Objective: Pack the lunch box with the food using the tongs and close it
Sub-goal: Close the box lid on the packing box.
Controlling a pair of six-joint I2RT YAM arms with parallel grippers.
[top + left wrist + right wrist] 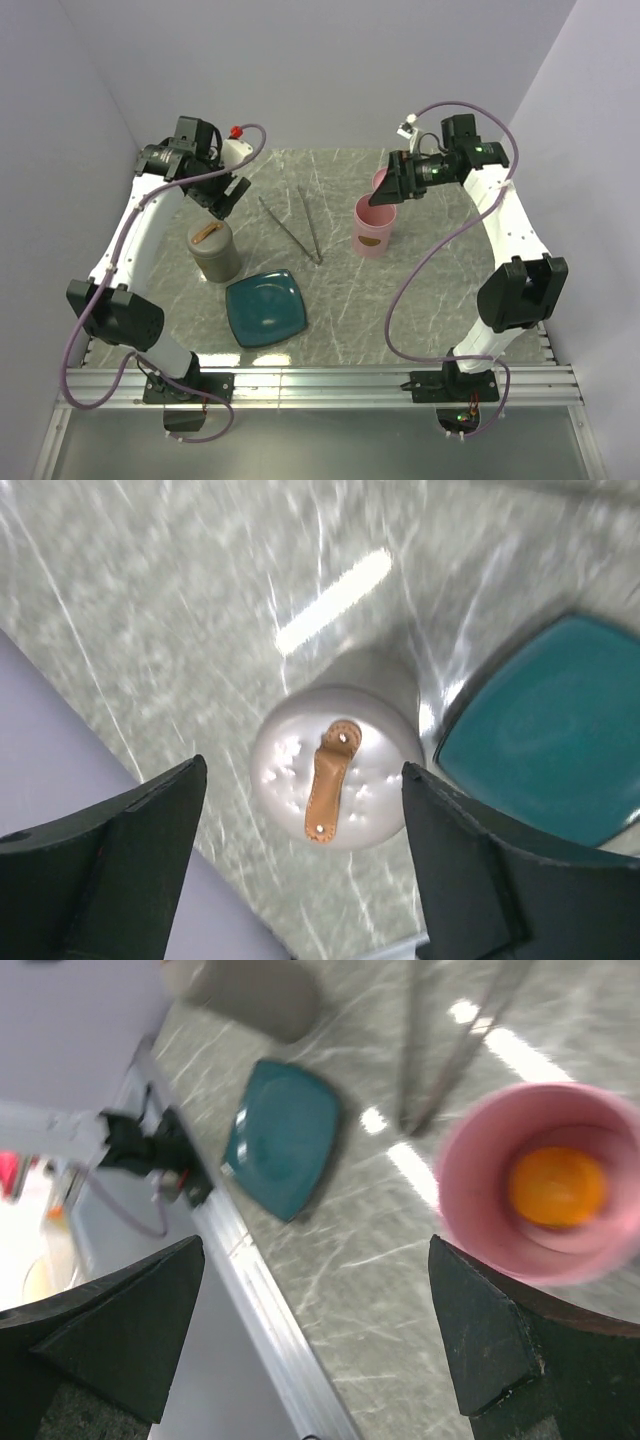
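Grey-veined tabletop (340,300) under lilac walls. The left gripper (303,770) hangs with fingers spread, holding nothing, directly over a grey canister (214,250) with a tan strap (330,780). The right gripper (315,1245), also spread and holding nothing, is above a pink cup (460,1160) containing the orange food (556,1186). The tongs (289,230) lie between both grippers, with a plate (266,308) nearer the left.

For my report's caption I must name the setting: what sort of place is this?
Probably a robot lab test cell, not a kitchen: two arms bolted to a metal rail, plain pale walls boxing in the table, and props like tongs and a teal plate.
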